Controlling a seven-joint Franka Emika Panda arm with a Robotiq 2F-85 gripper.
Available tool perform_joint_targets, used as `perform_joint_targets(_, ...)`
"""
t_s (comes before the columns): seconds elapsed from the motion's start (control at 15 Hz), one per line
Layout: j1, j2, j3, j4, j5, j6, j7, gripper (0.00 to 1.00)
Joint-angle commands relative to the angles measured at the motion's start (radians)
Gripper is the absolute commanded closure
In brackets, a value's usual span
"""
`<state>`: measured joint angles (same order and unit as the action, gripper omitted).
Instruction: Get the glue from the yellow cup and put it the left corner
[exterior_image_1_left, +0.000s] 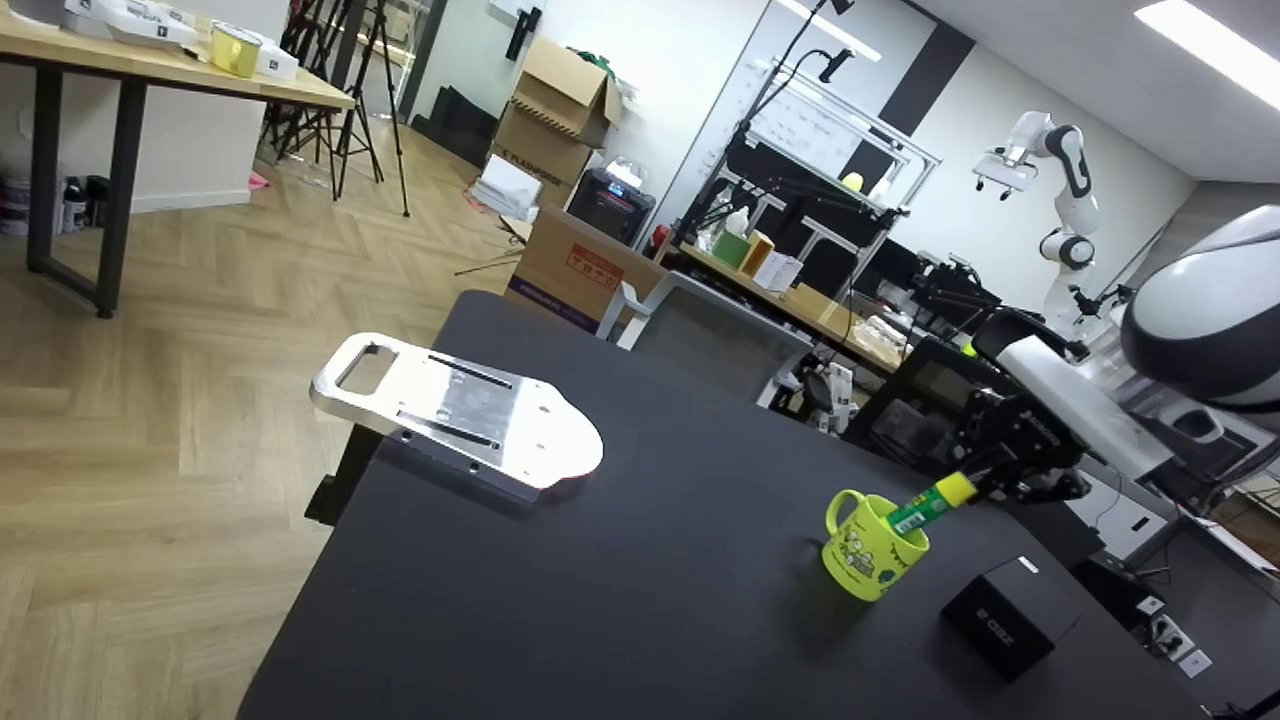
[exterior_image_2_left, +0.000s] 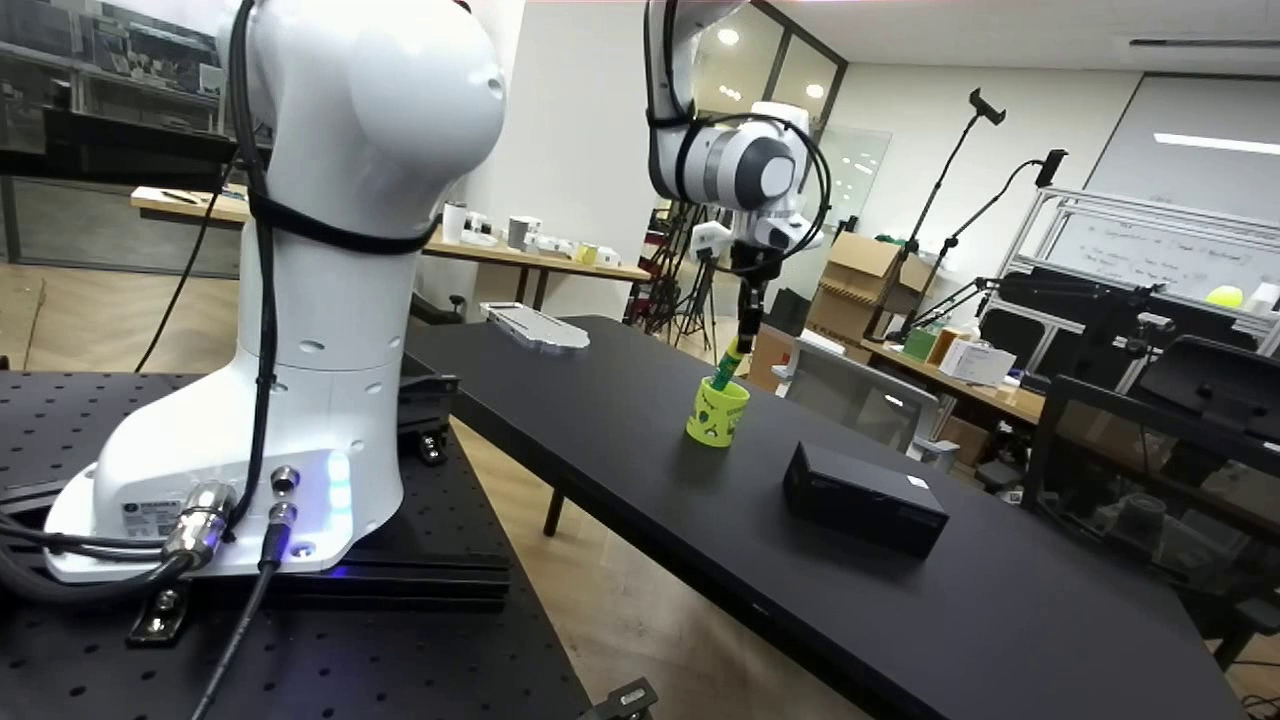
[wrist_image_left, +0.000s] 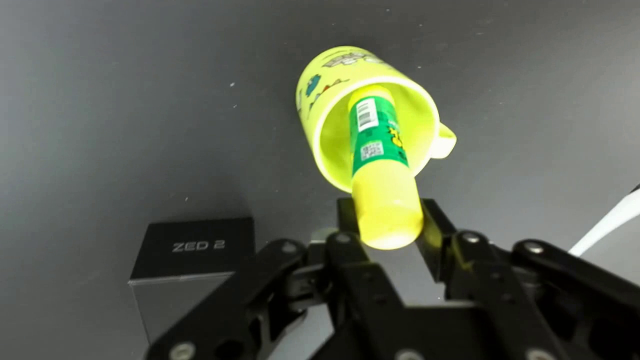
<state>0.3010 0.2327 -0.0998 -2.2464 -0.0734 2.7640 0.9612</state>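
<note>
The glue is a green stick with a yellow cap; it shows in both exterior views (exterior_image_1_left: 918, 511) (exterior_image_2_left: 724, 371) and in the wrist view (wrist_image_left: 377, 131). It leans with its lower end inside the yellow cup (exterior_image_1_left: 866, 553) (exterior_image_2_left: 714, 416) (wrist_image_left: 332, 82), which stands on the dark table. The cup's handle shows at its side in the wrist view. My gripper (wrist_image_left: 388, 220) comes from above, with one finger on each side of the yellow cap. The fingers appear shut on the cap. In both exterior views the gripper (exterior_image_1_left: 983, 476) (exterior_image_2_left: 746, 338) is at the glue's upper end.
A black box (exterior_image_1_left: 1010, 618) (exterior_image_2_left: 866, 498) (wrist_image_left: 200, 247) stands on the table near the cup. A flat silver and white tray-like device (exterior_image_1_left: 480, 400) (exterior_image_2_left: 537, 326) lies at a corner of the table (exterior_image_1_left: 640, 610). A chair (exterior_image_1_left: 708, 338) stands beyond the table's edge.
</note>
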Motion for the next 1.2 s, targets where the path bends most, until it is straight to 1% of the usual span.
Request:
perform_joint_targets(0.0,-0.043,-0.197,0.019,-0.069,-0.120,-0.209,-0.065,0.91)
perform_joint_targets(0.13,-0.099,-0.281,0.034,-0.081,-0.145,-0.348,-0.115,0.91)
perform_joint_targets(0.2,-0.131,-0.321,0.036,-0.089,-0.177,-0.403,-0.129,0.91)
perform_joint_targets(0.33,-0.202,-0.386,0.037,-0.102,-0.233,-0.490,-0.181,0.91)
perform_joint_targets(0.47,-0.278,-0.430,0.027,-0.113,-0.258,-0.551,-0.266,0.91)
perform_joint_targets(0.53,-0.316,-0.439,0.015,-0.115,-0.264,-0.564,-0.323,0.91)
perform_joint_targets(0.67,-0.397,-0.442,-0.004,-0.107,-0.323,-0.556,-0.391,0.91)
perform_joint_targets(0.8,-0.472,-0.427,-0.032,-0.092,-0.377,-0.494,-0.420,0.91)
perform_joint_targets(0.87,-0.502,-0.415,-0.047,-0.081,-0.382,-0.464,-0.432,0.91)
perform_joint_targets(0.93,-0.529,-0.405,-0.068,-0.066,-0.358,-0.447,-0.449,0.91)
perform_joint_targets(1.0,-0.513,-0.421,-0.032,-0.097,-0.354,-0.466,-0.432,0.66)
perform_joint_targets(1.13,-0.547,-0.416,-0.058,-0.091,-0.354,-0.440,-0.458,0.66)
